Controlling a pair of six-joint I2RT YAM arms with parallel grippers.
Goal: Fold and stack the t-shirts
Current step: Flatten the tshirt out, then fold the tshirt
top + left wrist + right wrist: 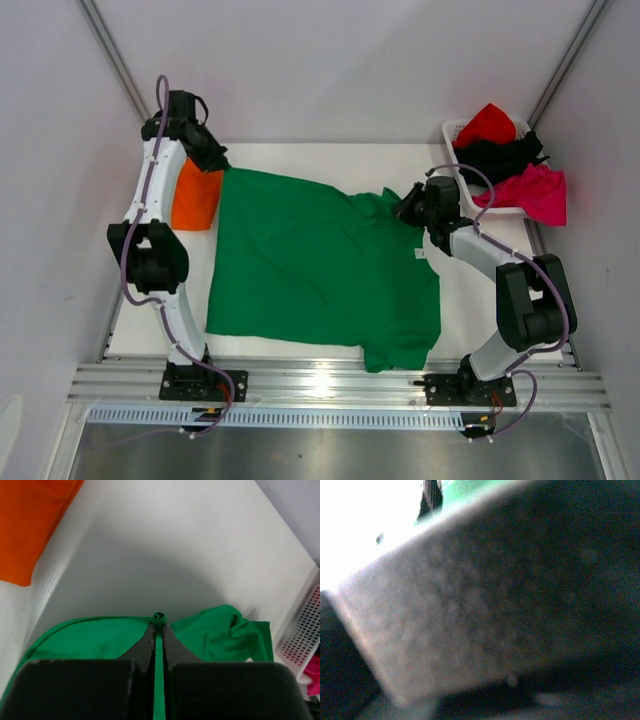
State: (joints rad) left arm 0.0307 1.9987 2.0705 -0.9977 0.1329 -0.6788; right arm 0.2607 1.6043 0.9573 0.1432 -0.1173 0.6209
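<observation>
The green t-shirt (320,270) lies spread across the middle of the white table (330,155). It is mostly flat, with its near right part rumpled and reaching close to the table's near edge. At its far left corner is the left gripper (218,163). From the wrist camera I can see its two fingers (146,647) pressed together on a thin fold of green cloth, with a small nub of fabric poking out past the tips. On the shirt's far right side the cloth is bunched up at the right gripper (404,208), which sits right on the fabric. Whether its jaws are apart or pinched on the cloth I cannot tell, since the wrist view on that side is a grey blur with only a sliver of green at the top. Just beside the left gripper, at the table's left edge, the orange t-shirt (195,195) rests as a folded block, close against the green one's left edge. In the far right corner stands a white basket (451,130) with a red t-shirt (487,122) on top, a black t-shirt (500,155) below it and a magenta t-shirt (537,192) spilling over the basket's near side
</observation>
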